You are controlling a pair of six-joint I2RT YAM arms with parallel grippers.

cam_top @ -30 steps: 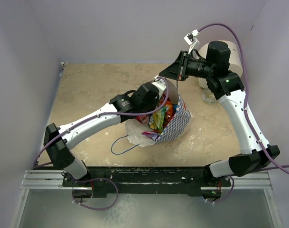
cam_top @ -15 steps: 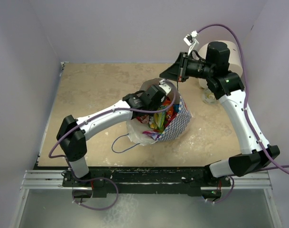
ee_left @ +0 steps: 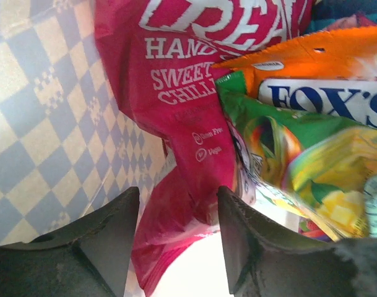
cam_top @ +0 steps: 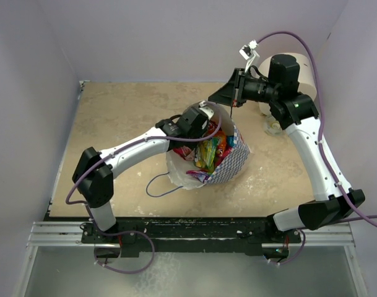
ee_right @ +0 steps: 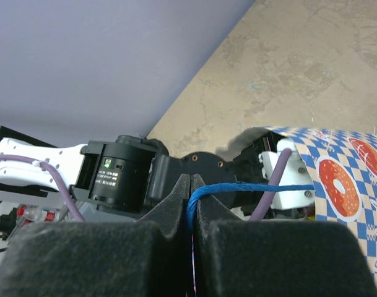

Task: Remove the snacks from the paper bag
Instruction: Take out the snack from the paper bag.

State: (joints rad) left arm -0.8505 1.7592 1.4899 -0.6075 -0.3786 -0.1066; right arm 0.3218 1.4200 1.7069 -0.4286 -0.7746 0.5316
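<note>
The paper bag (cam_top: 233,162), blue-and-white checked outside, stands mid-table with its mouth open. Inside lie the snacks (cam_top: 210,150). My left gripper (cam_top: 208,121) is inside the bag mouth; in the left wrist view it is open (ee_left: 177,216), jaws either side of a pink-red packet (ee_left: 179,133), with an orange packet (ee_left: 318,71) and a green-yellow packet (ee_left: 306,161) to the right. My right gripper (cam_top: 236,99) is above the bag's far rim, shut (ee_right: 191,192) on the blue cord handle (ee_right: 250,190), holding it up. The bag's checked outside also shows in the right wrist view (ee_right: 343,179).
A large white cylinder (cam_top: 306,77) stands at the back right behind the right arm. The bag's other blue cord handle (cam_top: 156,185) loops on the table in front of the bag. Purple walls close in the table on three sides.
My left gripper has pushed further into the bag mouth and the left arm's elbow has swung in and up. The right arm has kept still, holding the handle.
</note>
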